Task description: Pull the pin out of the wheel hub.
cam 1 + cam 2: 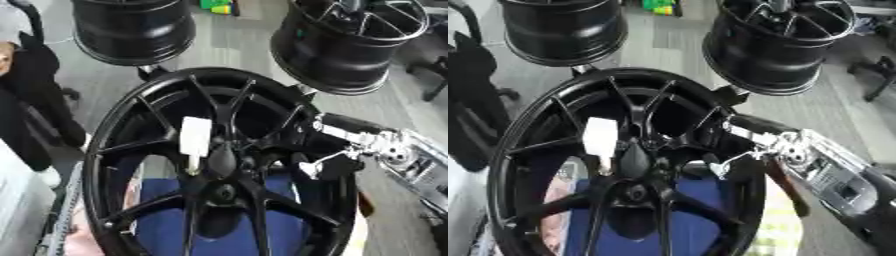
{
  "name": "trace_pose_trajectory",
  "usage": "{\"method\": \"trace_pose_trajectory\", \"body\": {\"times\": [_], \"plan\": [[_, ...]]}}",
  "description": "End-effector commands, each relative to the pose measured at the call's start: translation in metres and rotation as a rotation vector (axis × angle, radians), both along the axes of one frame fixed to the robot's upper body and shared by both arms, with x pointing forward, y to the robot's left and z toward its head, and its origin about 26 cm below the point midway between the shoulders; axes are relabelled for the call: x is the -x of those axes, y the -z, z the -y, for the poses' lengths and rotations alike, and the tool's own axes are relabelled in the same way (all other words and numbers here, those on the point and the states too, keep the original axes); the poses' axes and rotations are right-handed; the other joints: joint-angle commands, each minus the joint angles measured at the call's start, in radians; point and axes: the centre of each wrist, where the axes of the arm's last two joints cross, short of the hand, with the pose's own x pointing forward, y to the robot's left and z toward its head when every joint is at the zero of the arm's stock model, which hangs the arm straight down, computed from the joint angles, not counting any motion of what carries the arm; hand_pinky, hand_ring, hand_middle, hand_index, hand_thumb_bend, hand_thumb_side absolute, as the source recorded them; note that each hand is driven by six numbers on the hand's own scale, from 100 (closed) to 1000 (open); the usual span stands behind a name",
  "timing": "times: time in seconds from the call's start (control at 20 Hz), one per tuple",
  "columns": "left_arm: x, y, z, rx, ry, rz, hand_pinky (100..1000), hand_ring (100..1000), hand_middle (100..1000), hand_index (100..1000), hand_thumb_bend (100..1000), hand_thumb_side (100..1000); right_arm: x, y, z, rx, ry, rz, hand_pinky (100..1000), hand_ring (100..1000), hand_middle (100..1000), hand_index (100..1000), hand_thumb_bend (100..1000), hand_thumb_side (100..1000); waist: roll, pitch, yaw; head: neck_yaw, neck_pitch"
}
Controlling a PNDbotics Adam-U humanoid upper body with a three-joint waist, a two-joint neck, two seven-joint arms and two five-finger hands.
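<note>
Here the black multi-spoke wheel hub point(223, 165) lies nearly flat and fills the lower middle of both views. The pin point(194, 142) appears to be the white piece with a broad pale head and a thin stem, sitting just left of the hub's centre boss, its stem running down into what looks like a bolt hole.

To do this step well, I judge the working hand should close on the pale head itself and draw it straight out along the stem's line, since a sideways tug could jam it against a spoke.

The right hand point(741, 150) comes in from the right of the hub, its silver wrist outside the rim and its dark fingers reaching in among the spokes right of the centre boss. The fingers look partly curled with a pale fingertip showing (black on black makes the rest hard to read), and I cannot tell whether they hold anything. They are apart from the pin, on the other side of the boss.

The left hand shows in neither view.

Two more black wheels point(133, 30) rest beyond the hub.
</note>
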Motion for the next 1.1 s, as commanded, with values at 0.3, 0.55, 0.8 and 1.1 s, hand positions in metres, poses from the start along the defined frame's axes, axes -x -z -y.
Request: {"method": "trace_pose_trajectory", "body": {"times": [0.3,0.55,0.8,1.1], "plan": [[0.013,-0.048,0.005,-0.728,-0.029,-0.115,798,804,710,856,346,480,-0.003,-0.008,0.007,0.033,0.012,0.028,803,702,615,711,100,217,0.015,-0.023,-0.01,-0.003,-0.011],[0.011,-0.059,0.013,-1.134,0.037,-0.275,836,839,758,893,444,478,-0.004,-0.006,0.006,0.046,0.003,0.018,802,701,615,711,100,218,0.024,-0.027,-0.013,-0.001,-0.01],[0.006,-0.064,0.032,-1.384,0.149,-0.369,862,866,789,911,497,485,-0.005,-0.003,0.008,0.058,0.004,0.008,801,702,615,711,100,220,0.031,-0.029,-0.012,-0.005,-0.007],[0.016,-0.057,0.051,-1.537,0.216,-0.425,883,887,814,921,525,462,-0.006,-0.004,0.007,0.063,-0.001,0.009,800,701,615,710,100,218,0.037,-0.026,-0.014,-0.013,-0.01]]}}
